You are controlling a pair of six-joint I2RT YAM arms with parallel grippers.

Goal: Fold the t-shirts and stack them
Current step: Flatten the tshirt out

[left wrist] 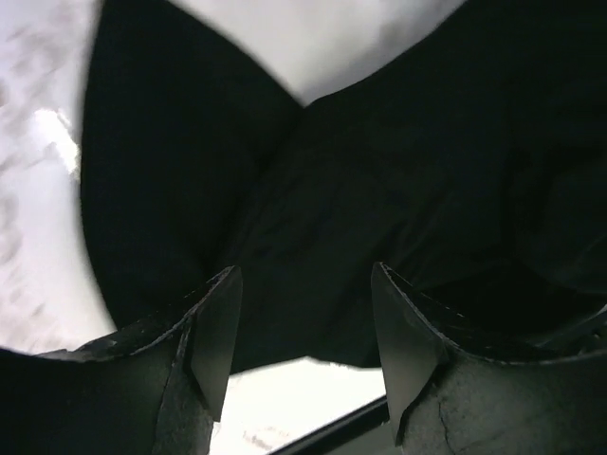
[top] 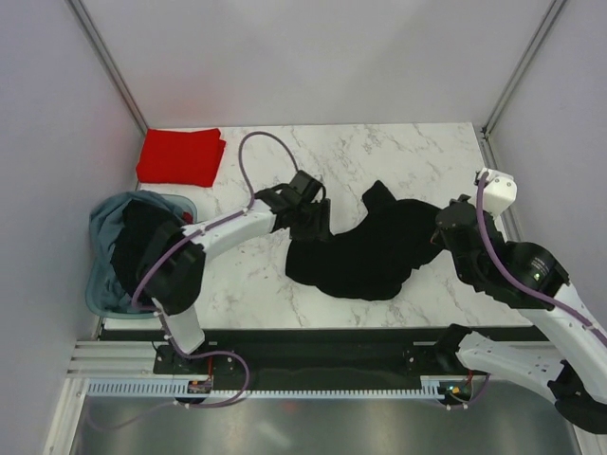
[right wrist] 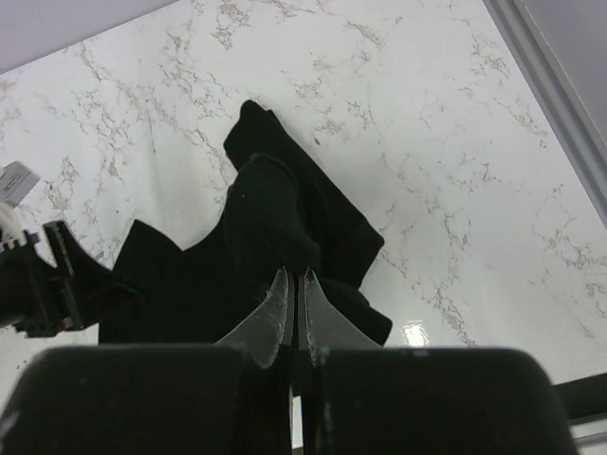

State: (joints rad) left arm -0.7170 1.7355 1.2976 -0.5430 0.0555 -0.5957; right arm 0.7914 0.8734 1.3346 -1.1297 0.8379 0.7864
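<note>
While the left arm (top: 223, 227) stretches low from its base at the near left edge of the worktop (top: 408, 156) diagonally toward the middle, its wrist bends downward. This puts the left gripper (left wrist: 303, 327) over the left end of the black t-shirt (top: 365, 256). Its jaws stand wide apart; in the left wrist view the two fingers (left wrist: 216, 332) frame a spread of black cloth lying just past their tips.

The right arm (top: 531, 275) comes up from the near right corner, folds at its elbow close to the right edge and turns back inward. That brings the right gripper (right wrist: 295, 280) high over the worktop at the right end of the same shirt. Its jaws are pressed almost together, with only a sliver between them, and they pinch a raised ridge of the black cloth, which bunches up toward the fingertips.

The black t-shirt lies crumpled across the middle of the worktop, between the two grippers, with a narrow part pointing toward the far edge. A red t-shirt (top: 180, 157) lies folded flat in the far left corner, well apart from both arms. At the left edge, beside the left arm, sits a grey-blue tub (top: 100, 284) with dark cloth (top: 142, 242) heaped inside.
</note>
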